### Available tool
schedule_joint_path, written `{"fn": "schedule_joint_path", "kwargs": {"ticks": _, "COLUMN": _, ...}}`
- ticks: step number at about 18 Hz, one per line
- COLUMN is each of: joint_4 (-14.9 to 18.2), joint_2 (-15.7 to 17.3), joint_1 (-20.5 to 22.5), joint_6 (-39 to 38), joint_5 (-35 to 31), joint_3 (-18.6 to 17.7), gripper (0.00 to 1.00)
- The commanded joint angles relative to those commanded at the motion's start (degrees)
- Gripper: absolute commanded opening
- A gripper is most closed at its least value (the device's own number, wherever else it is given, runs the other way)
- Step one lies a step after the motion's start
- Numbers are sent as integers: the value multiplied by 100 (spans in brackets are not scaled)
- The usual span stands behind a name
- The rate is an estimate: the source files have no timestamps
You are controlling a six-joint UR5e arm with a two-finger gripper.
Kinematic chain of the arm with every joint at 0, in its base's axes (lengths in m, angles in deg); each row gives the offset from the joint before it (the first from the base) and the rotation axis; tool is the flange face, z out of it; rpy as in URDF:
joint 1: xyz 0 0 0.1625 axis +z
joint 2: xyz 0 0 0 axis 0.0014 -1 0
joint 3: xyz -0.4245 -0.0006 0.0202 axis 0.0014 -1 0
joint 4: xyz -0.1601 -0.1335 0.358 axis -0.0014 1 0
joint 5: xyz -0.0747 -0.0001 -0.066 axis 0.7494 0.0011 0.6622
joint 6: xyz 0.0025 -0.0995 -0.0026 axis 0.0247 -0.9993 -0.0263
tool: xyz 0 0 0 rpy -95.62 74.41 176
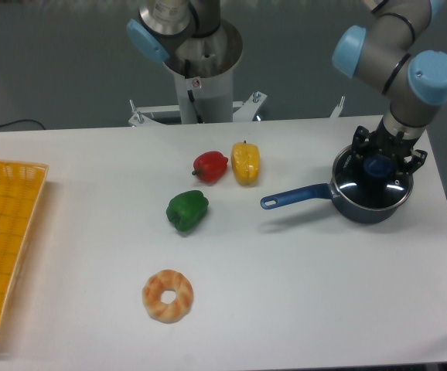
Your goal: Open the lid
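Observation:
The dark glass lid (383, 188) with a metal rim sits on the dark blue saucepan (366, 209) at the right of the table. Its round blue knob (377, 166) shows at the centre. My gripper (378, 164) points down over the lid, with its black fingers (358, 151) standing on either side of the knob. The fingers look spread, with a gap to the knob. The lid lies flat on the pot. The pan's long blue handle (295, 196) points left.
A red pepper (210, 166), a yellow pepper (245, 163) and a green pepper (187, 211) lie mid-table. A doughnut (168, 295) lies in front. A yellow basket (3, 236) stands at the left edge. The robot base (200, 77) stands behind.

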Motion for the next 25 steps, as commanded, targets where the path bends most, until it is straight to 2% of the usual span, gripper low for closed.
{"fn": "schedule_joint_path", "kwargs": {"ticks": 16, "joint_4": 123, "joint_2": 149, "joint_1": -17, "joint_6": 0, "joint_5": -26, "joint_3": 141, "gripper": 51}}
{"fn": "schedule_joint_path", "kwargs": {"ticks": 25, "joint_4": 483, "joint_2": 149, "joint_1": -9, "joint_6": 0, "joint_5": 9, "joint_3": 404, "gripper": 51}}
